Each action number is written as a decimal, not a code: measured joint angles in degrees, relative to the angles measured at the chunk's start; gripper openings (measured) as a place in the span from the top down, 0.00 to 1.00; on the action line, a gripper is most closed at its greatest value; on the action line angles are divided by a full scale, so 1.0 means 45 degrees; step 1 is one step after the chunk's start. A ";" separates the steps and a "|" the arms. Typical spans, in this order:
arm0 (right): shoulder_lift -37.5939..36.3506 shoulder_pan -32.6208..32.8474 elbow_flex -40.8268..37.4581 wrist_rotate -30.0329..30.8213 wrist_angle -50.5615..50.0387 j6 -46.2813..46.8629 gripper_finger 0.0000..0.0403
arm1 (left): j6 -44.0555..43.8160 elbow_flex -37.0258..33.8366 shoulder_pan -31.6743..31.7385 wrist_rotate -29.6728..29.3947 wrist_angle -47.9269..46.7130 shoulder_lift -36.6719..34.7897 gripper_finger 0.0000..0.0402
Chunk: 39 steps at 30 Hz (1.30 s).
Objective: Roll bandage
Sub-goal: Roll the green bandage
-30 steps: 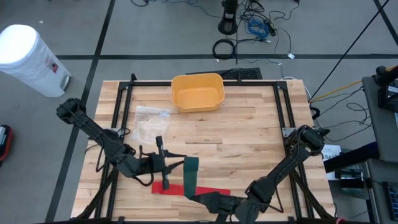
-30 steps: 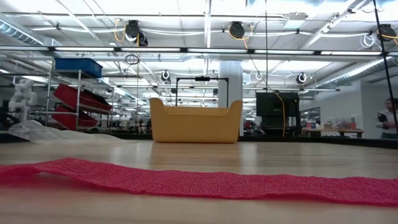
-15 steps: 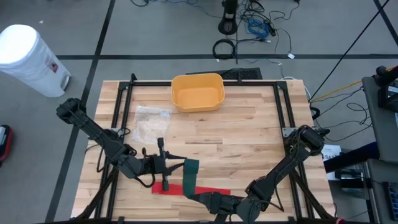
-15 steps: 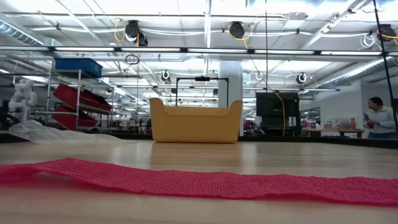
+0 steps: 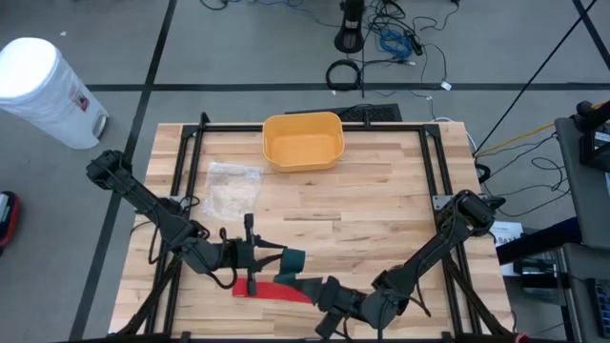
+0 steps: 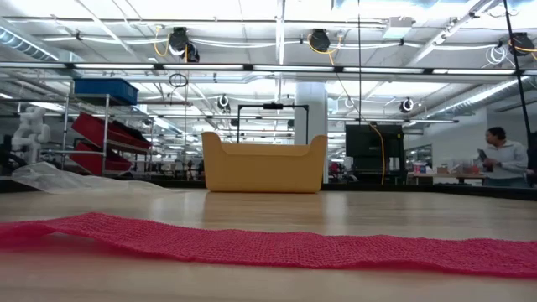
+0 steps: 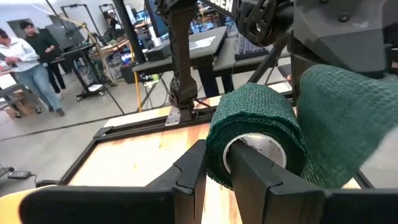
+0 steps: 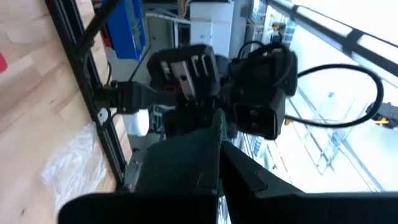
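The left claw (image 5: 278, 255) is holding the green roll (image 7: 258, 134) at the near part of the surface (image 5: 381, 205), with its fingers (image 7: 189, 171) gripping the roll's wall, one inside the core and one outside. The right claw (image 5: 322, 289) is pinching, fully closed, the loose green strip (image 7: 339, 121) that is coming off the roll. A red bandage (image 6: 277, 245) is lying flat on the surface just beside both claws. A yellow bin (image 5: 303, 141) is standing at the far edge, and a plastic bag (image 5: 229, 189) is lying near it.
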 joint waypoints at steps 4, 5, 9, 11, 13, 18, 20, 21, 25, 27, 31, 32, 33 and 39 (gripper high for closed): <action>0.0000 0.0010 0.0000 0.0432 0.0230 -0.0220 1.00 | -0.0007 0.0000 0.0000 -0.0024 -0.0041 0.0005 0.82; 0.0000 0.0045 0.0000 0.0535 0.0314 -0.0349 1.00 | -0.0012 0.0000 0.0000 -0.0034 -0.0032 0.0000 0.82; 0.0000 0.0190 0.0000 0.0634 0.0485 -0.0612 1.00 | -0.0012 0.0000 0.0000 -0.0078 -0.0046 0.0005 0.82; 0.0000 0.0269 0.0000 0.0634 0.0495 -0.0678 1.00 | -0.0012 0.0000 0.0000 -0.0134 -0.0050 0.0005 0.82; 0.0000 0.0314 0.0000 0.0631 0.0484 -0.0717 1.00 | -0.0012 0.0000 0.0000 -0.0311 -0.0145 0.0005 0.82; 0.0000 0.0352 0.0000 0.0666 0.0629 -0.0824 1.00 | -0.0017 0.0000 0.0005 -0.0583 -0.0328 0.0005 0.82; 0.0000 0.0352 0.0000 0.0838 0.0673 -0.0883 1.00 | -0.0020 0.0000 0.0001 -0.0583 -0.0328 0.0005 0.82; 0.0000 0.0352 0.0000 0.1021 0.0748 -0.1014 1.00 | -0.0019 0.0000 0.0002 -0.0583 -0.0326 0.0005 0.82; 0.0000 0.0352 0.0000 0.1682 0.0853 -0.1280 1.00 | -0.0027 0.0000 0.0002 -0.0583 -0.0325 0.0005 0.82; 0.0000 0.0352 0.0000 0.1702 0.0858 -0.1285 1.00 | -0.0050 0.0000 0.0005 -0.0578 -0.0313 0.0005 0.82; 0.0000 0.0352 0.0000 0.1768 0.0861 -0.1285 1.00 | -0.0128 0.0000 0.0005 -0.0578 -0.0197 0.0005 0.82; 0.0000 0.0352 0.0000 0.1899 0.0903 -0.1311 1.00 | -0.0213 0.0000 0.0001 -0.0578 -0.0199 0.0005 0.82; 0.0000 0.0352 -0.0002 0.2033 0.1038 -0.1356 1.00 | -0.0260 0.0000 0.0005 -0.0578 -0.0206 0.0005 0.82; 0.0000 0.0352 -0.0005 0.2210 0.1835 -0.1601 1.00 | -0.0299 0.0000 0.0004 -0.0306 -0.0269 0.0010 0.82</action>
